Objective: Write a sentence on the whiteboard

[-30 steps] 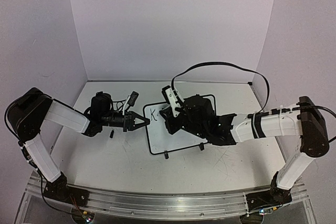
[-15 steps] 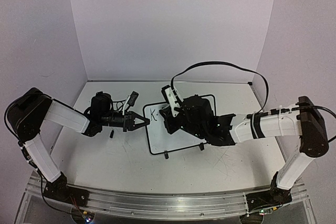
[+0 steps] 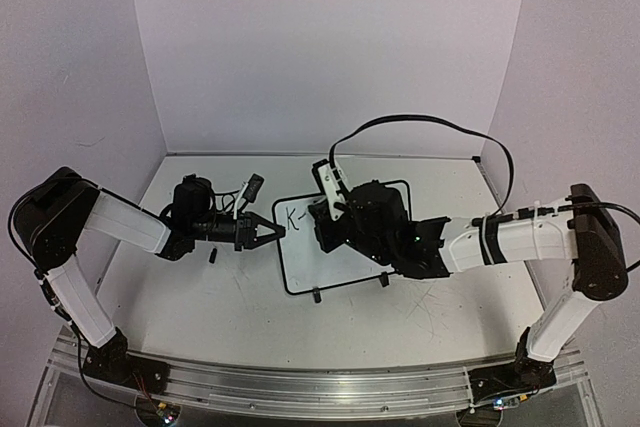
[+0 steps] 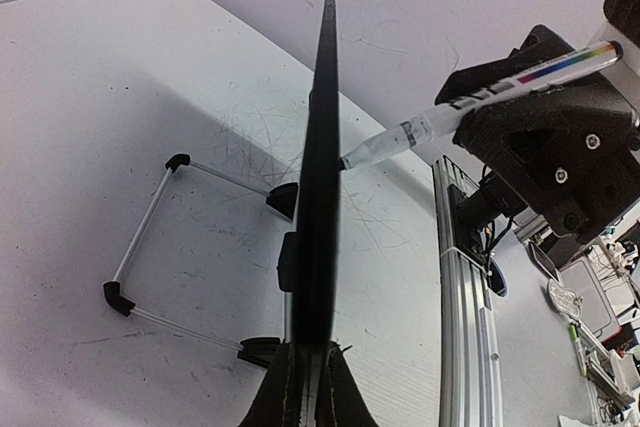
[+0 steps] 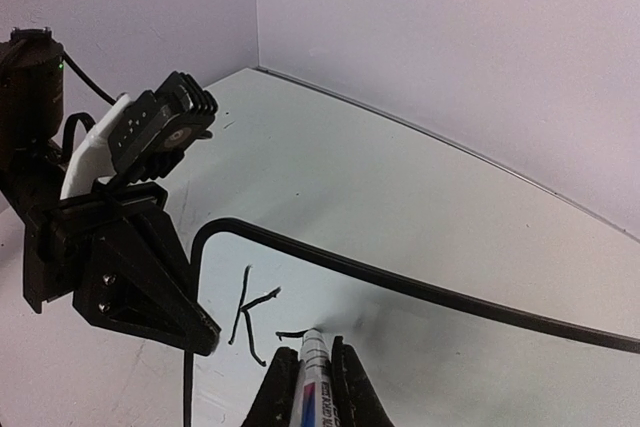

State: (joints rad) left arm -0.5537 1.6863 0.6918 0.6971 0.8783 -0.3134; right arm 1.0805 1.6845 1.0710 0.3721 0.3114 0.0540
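Observation:
The whiteboard (image 3: 335, 262) stands on its feet at mid-table, black-framed, and is seen edge-on in the left wrist view (image 4: 322, 147). My left gripper (image 3: 272, 232) (image 4: 308, 372) is shut on the board's left edge. My right gripper (image 3: 322, 215) (image 5: 310, 352) is shut on a white marker (image 3: 327, 184) (image 5: 312, 377), whose tip touches the board's face (image 5: 450, 367). Of the sentence, a black "K" (image 5: 245, 312) and a short stroke (image 5: 292, 333) beside it show near the board's upper left corner. The marker (image 4: 470, 102) leans onto the board from the right.
A small black piece (image 3: 213, 256) lies on the table below the left wrist. A wire stand (image 4: 150, 237) juts out behind the board. A black cable (image 3: 420, 127) arcs above the right arm. Walls close in on three sides.
The marker tip has slid a little to the right along the board, leaving a short black stroke beside the "K". The left gripper has stayed on the board's edge.

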